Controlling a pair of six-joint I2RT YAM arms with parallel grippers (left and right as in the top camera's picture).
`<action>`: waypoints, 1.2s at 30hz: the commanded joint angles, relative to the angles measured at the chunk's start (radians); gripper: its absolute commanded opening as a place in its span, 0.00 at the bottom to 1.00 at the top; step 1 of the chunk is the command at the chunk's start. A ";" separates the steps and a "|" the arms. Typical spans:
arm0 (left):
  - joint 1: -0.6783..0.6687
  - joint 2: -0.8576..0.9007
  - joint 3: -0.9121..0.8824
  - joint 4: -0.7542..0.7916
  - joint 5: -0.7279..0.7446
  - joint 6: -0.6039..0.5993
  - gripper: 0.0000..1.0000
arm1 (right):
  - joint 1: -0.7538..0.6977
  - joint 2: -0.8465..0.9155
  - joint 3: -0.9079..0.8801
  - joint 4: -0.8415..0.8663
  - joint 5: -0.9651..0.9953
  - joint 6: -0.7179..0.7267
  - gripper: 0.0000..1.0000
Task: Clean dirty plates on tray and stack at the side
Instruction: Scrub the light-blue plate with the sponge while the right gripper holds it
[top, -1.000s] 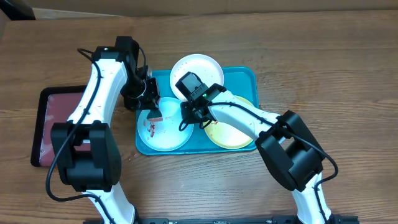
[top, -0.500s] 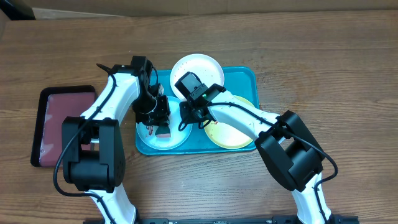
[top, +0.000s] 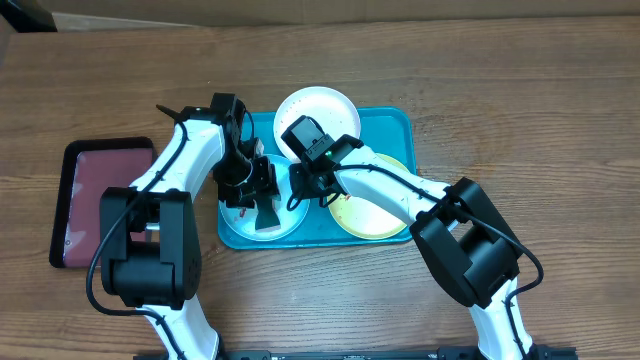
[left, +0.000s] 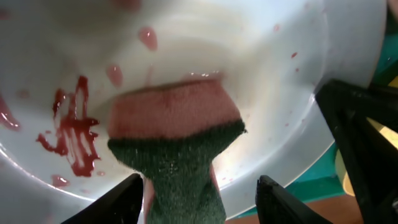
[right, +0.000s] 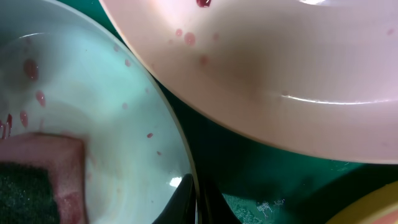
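Overhead, the wiping step is looking underway: right hand (right: 197, 199) is clenching the rim of the smeared light blue plate (top: 290, 222) at the near left of the tray (top: 390, 125), while left hand (left: 199, 186) is hovering released over the sponge (left: 177, 118) (regrasping it seems next).

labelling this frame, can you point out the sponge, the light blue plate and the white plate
sponge (left: 177, 118): left wrist view, pink face
light blue plate (top: 240, 226): overhead view, lower left inside
white plate (top: 335, 108): overhead view, bare upper right part
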 joint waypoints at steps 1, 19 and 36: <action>-0.008 -0.006 -0.005 -0.011 0.017 0.012 0.56 | 0.003 0.004 0.008 -0.006 0.018 -0.002 0.05; -0.007 -0.006 -0.090 0.069 -0.095 -0.012 0.04 | 0.003 0.004 0.008 -0.002 0.018 -0.002 0.06; 0.003 -0.006 0.058 0.015 -0.705 -0.206 0.04 | 0.003 0.004 0.009 -0.012 0.013 -0.002 0.06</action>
